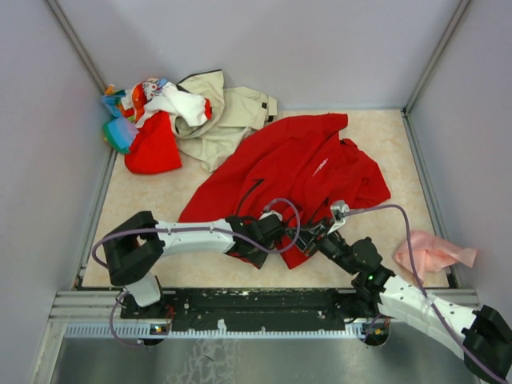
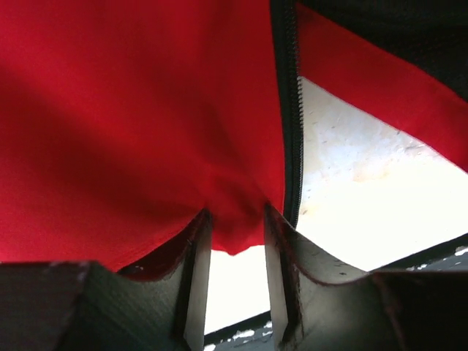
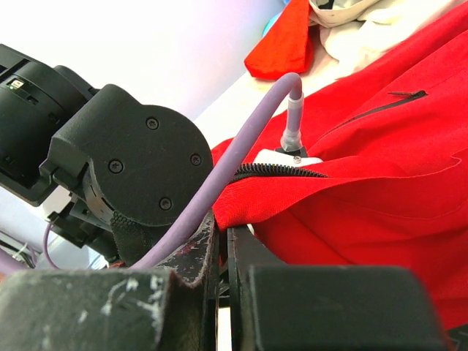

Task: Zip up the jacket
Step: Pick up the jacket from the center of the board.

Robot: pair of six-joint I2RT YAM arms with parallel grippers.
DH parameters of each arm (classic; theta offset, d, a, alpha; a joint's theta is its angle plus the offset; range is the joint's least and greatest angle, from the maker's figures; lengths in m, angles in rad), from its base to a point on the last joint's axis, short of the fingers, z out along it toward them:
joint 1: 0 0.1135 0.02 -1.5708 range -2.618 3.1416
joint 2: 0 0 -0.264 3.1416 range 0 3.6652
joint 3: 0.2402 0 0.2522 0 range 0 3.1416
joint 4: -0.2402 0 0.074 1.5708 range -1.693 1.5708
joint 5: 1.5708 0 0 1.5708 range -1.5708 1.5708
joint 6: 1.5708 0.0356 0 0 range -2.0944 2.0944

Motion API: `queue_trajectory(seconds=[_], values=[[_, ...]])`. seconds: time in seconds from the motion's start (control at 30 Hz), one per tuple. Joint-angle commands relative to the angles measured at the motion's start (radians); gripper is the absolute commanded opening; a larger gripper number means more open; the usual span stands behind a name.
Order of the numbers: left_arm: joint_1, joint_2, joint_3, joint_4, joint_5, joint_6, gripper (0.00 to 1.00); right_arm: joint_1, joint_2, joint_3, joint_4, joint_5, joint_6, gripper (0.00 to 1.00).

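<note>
The bright red jacket (image 1: 304,164) lies spread on the beige table, with its white chest logo up and its bottom hem towards the arms. My left gripper (image 1: 278,232) is at that hem. In the left wrist view a bunched fold of the jacket (image 2: 146,124) sits between the closing fingers (image 2: 196,252), right beside the black front zipper (image 2: 292,110). My right gripper (image 1: 318,234) is just to its right, and its narrow jaws are shut on the jacket's hem corner (image 3: 241,208) below the zipper teeth (image 3: 281,170). A slanted pocket zip (image 3: 380,110) shows farther up.
A beige jacket (image 1: 228,116) and a heap of mixed clothes (image 1: 152,120) lie at the back left. A pink cloth (image 1: 432,254) is at the front right. Grey walls enclose the table. The left arm's wrist (image 3: 124,161) and a purple cable (image 3: 248,139) crowd the right gripper.
</note>
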Motion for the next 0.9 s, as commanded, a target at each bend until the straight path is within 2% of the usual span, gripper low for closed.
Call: queue_trajectory(seconds=[0.0,0.2,0.5,0.87], values=[[-0.019,0.294,-0.142,0.062,0.099,-0.024,0.33,-0.001,-0.015,-0.03,0.056,-0.006,-0.006,0.0],[-0.012,0.253,-0.164,0.08,0.091,-0.029,0.01,-0.002,-0.018,-0.023,0.039,-0.005,-0.006,0.0],[0.064,-0.057,-0.225,0.177,0.158,-0.012,0.0,-0.002,-0.025,0.0,-0.019,0.012,-0.019,0.0],[0.25,-0.451,-0.367,0.442,0.37,-0.026,0.0,-0.017,-0.067,0.075,-0.17,0.034,-0.051,0.0]])
